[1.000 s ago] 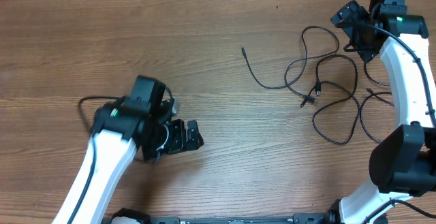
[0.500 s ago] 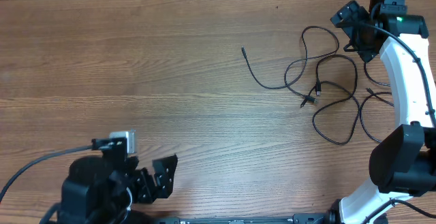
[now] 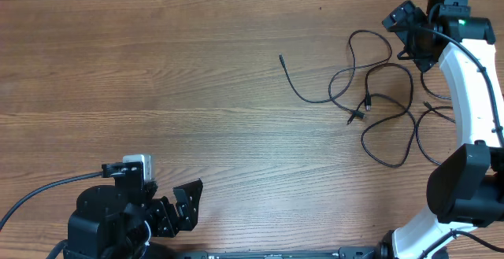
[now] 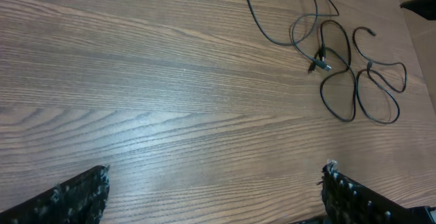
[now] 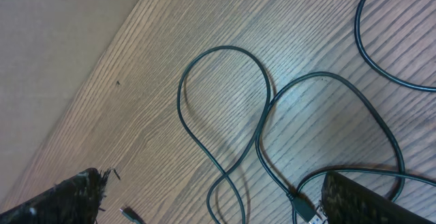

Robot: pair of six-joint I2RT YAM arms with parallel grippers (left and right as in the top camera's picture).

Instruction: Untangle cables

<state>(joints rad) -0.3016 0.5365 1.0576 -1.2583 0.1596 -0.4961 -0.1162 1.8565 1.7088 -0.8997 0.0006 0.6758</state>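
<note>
– Looking at the cables [image 3: 378,94] first: where do they lie?
– In the upper right of the overhead frame, flat on the wooden worktop [image 3: 236,117]. They are thin black cords in loose loops that cross one another in several spots. One end [image 3: 282,57] runs out to the left of the heap, toward the middle of the frame. Two small plugs [image 3: 358,111] lie close together among the loops.
– Is either hand on them?
– Neither one grips a cord. The right hand [image 3: 408,32] sits at the upper right edge of the heap, its fingers spread wide apart. Its wrist view looks down on a narrow loop and crossing cords between the two dark fingers. No fingertip touches a cord.
– And the left hand?
– The left hand [image 3: 179,210] is well apart from the cables, at the lower left of the overhead frame near the bottom edge. Its fingers are spread wide too, holding nothing. In its wrist view the whole heap shows far off in the upper right.
</note>
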